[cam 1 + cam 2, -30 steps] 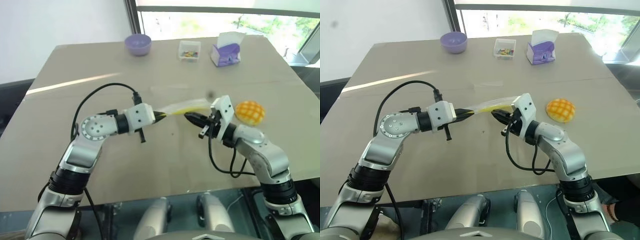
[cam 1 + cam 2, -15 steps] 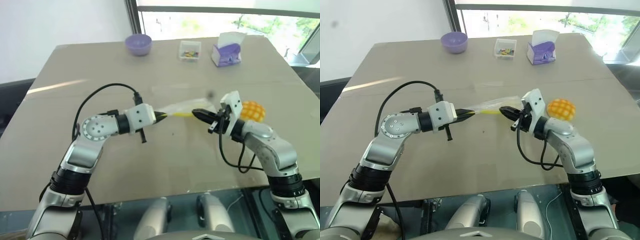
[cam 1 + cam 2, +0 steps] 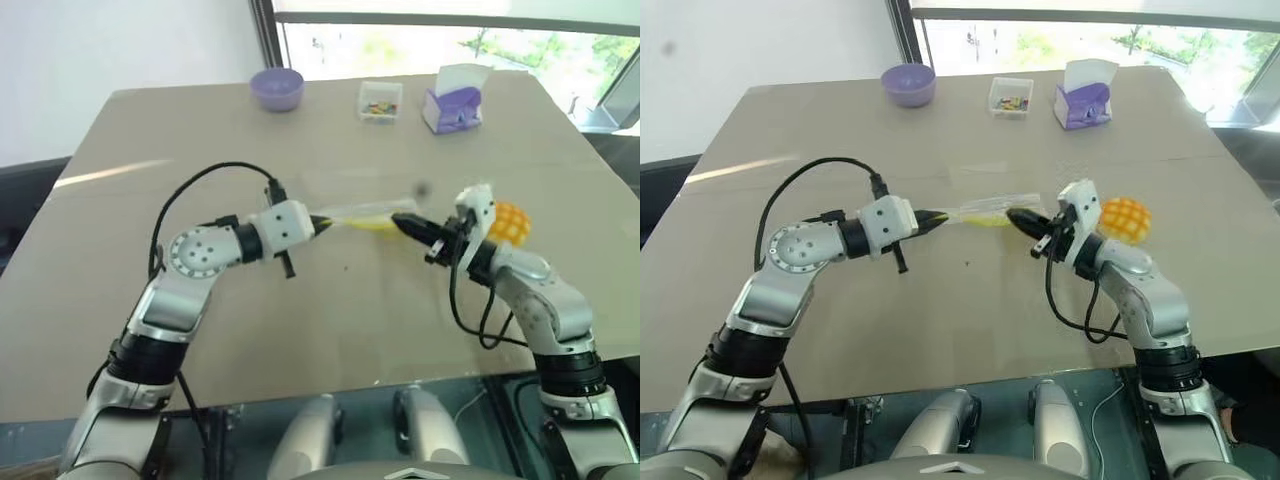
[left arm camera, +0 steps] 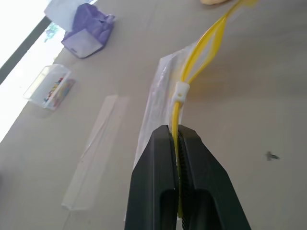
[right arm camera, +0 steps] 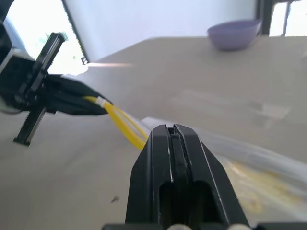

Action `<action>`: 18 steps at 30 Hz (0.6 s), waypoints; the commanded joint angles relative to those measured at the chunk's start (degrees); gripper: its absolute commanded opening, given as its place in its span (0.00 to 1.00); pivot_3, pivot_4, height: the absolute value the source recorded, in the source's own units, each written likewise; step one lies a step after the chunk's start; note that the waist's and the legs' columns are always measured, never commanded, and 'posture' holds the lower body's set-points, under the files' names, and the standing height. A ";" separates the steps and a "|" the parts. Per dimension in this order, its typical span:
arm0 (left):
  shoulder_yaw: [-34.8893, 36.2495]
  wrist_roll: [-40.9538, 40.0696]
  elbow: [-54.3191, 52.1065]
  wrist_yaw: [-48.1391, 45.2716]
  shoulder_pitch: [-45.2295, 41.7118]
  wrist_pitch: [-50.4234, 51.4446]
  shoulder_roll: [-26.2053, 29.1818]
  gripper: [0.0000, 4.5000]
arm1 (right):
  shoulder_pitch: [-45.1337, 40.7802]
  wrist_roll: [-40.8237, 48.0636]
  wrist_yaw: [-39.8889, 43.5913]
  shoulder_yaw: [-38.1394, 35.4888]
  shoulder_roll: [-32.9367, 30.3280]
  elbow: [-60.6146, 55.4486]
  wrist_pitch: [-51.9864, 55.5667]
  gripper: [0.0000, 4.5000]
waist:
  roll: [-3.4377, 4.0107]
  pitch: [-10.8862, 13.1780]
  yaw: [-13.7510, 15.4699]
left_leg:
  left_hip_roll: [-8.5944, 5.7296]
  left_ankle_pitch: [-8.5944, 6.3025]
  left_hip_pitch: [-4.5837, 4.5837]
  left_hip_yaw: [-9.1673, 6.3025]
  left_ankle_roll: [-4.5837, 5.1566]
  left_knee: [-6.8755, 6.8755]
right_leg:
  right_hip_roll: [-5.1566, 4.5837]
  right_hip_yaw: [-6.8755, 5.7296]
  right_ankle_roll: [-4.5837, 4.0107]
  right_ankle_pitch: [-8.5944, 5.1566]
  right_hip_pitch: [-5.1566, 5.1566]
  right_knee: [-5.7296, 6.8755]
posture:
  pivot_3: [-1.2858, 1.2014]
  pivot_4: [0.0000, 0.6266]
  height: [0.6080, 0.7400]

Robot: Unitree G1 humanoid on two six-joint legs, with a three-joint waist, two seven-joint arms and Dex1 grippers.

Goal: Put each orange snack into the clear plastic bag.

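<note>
Left wrist view: left hand [image 4: 175,139] pinches clear plastic bag [image 4: 158,103] seal

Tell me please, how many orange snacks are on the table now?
1. The orange snack lies on the table at the robot's right, just behind the right arm's wrist. None sits inside the clear plastic bag.

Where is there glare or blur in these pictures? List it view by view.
Left eye view: window blown out, a bright streak on the table. Right eye view: the same. Left wrist view: bag fairly sharp, window corner washed white. Right wrist view: bag and bowl soft, left gripper blurred, strong backlight behind it.
</note>
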 commanded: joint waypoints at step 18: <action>-1.14 3.96 0.38 7.74 -4.17 1.47 -4.73 0.00 | -14.01 -3.22 -9.86 6.40 9.10 0.49 10.58 0.01 | 0.00 0.00 -0.03 | -0.08 0.09 -0.08 -0.05 -0.15 0.03 | -0.05 0.01 0.00 0.02 -0.11 0.12 | 0.52 0.24 1.00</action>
